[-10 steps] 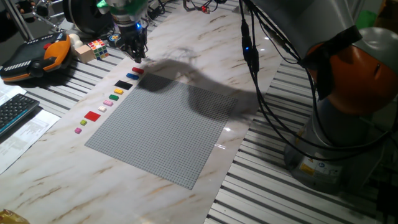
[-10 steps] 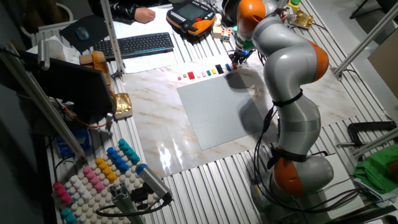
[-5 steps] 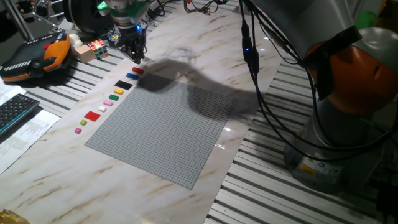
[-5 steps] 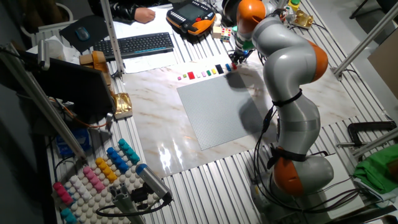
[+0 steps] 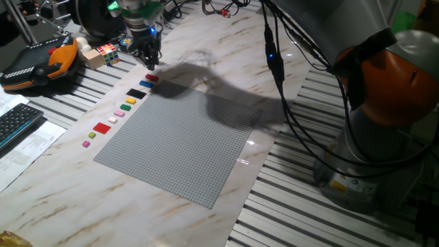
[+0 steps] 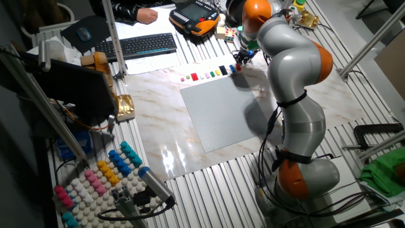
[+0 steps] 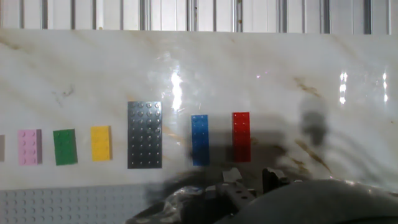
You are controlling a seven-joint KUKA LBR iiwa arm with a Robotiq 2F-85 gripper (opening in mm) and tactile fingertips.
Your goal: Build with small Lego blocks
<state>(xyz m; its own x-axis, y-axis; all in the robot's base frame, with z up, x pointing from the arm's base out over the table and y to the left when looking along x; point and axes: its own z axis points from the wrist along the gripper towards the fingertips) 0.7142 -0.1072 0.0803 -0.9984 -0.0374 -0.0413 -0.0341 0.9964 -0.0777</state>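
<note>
The grey baseplate (image 5: 182, 140) lies bare on the bench (image 5: 226, 48). Along its edge runs the brick row; the gripper (image 5: 150, 60), spread unclear, hovers over the red brick (image 7: 241, 136). Likely next: descend and pinch it.

In one fixed view I see the baseplate (image 5: 178, 140) lying flat on the desk (image 5: 226, 48). The row of small Lego blocks (image 5: 127, 106) runs just beside the baseplate's 10 o'clock edge, each block apart from the next. The pincer (image 5: 152, 63) stands over the row's 1 o'clock end. The puzzle cube (image 5: 107, 53) sits at the pincer's 9 o'clock. The keyboard (image 5: 14, 123) lies at the row's 8 o'clock, well apart. In the hand view, the widest block (image 7: 144, 134) lies third from the row's 3 o'clock end.
</note>
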